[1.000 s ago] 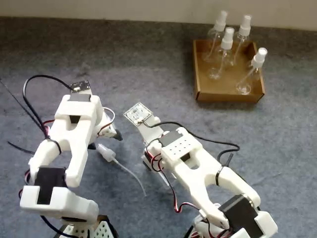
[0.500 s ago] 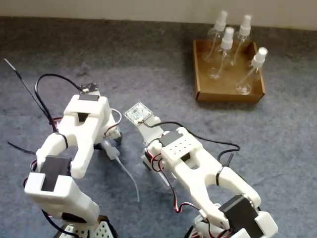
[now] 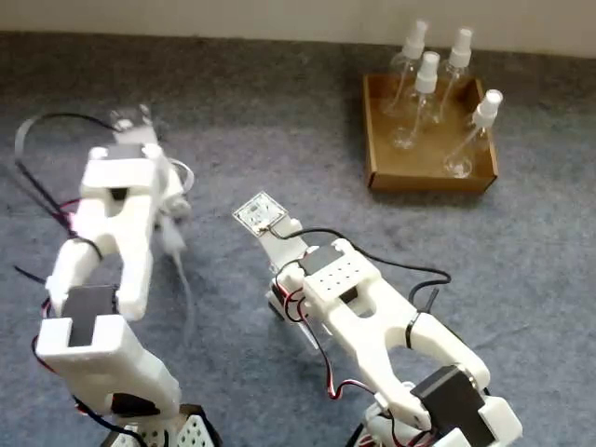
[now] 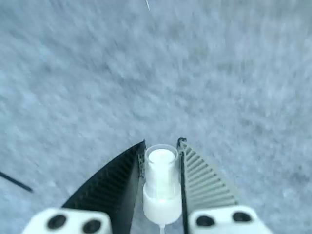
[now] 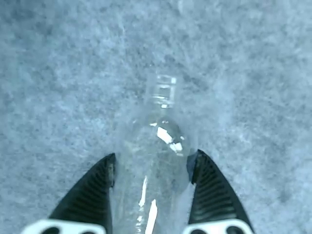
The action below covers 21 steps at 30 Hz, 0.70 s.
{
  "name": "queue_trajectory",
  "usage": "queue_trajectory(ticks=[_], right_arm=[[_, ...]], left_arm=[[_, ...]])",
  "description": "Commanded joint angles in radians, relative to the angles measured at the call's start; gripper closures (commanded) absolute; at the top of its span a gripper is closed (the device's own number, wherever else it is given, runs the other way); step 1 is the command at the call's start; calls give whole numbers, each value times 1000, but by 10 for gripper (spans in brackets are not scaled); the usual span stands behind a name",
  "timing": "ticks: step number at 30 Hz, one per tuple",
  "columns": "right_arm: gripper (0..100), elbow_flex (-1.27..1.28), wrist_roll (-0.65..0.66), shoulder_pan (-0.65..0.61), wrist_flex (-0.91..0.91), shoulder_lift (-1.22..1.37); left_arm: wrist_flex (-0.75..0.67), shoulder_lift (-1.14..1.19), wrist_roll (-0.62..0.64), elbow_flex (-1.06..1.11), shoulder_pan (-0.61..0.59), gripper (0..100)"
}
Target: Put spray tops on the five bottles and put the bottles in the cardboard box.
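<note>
High view: grey carpet surface [image 3: 279, 121], pale wall [image 3: 233, 14] behind; four capped bottles [image 3: 421, 102] in cardboard box [image 3: 428, 181].
L gripper [image 4: 162, 146] clamps spray top [image 4: 161, 187]; R gripper [image 5: 153, 161] pinches clear bottle [image 5: 158, 136], base cut off.

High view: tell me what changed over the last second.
The left gripper, shut on the spray top, swung away from the right gripper, farther out and leftward. The right gripper kept its hold on the clear bottle; the cardboard box and its four capped bottles stayed put.
</note>
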Motion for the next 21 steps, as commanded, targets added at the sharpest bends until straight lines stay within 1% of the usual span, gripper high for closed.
queue_trajectory(ticks=[1,3,4,7,11,15,16,18,21], right_arm=[[994,-1,11,18,-15,-25],[994,-1,11,18,-12,-27],[994,-1,12,18,-8,-27],[994,-5,11,18,38,-65],[994,62,17,27,33,-271],[994,243,25,77,-84,-541],[994,292,51,87,-113,-602],[994,387,104,91,-182,-720],[994,527,121,87,-311,-885]], left_arm=[[-6,13,-299,-255,-45,996],[11,12,-405,-306,-56,996],[29,5,-425,-337,-53,996],[135,-45,-428,-467,-16,996],[278,-186,-425,-679,64,996],[391,-361,-391,-809,177,996],[408,-403,-381,-817,209,996],[422,-484,-359,-816,278,996],[422,-581,-276,-816,366,996]])
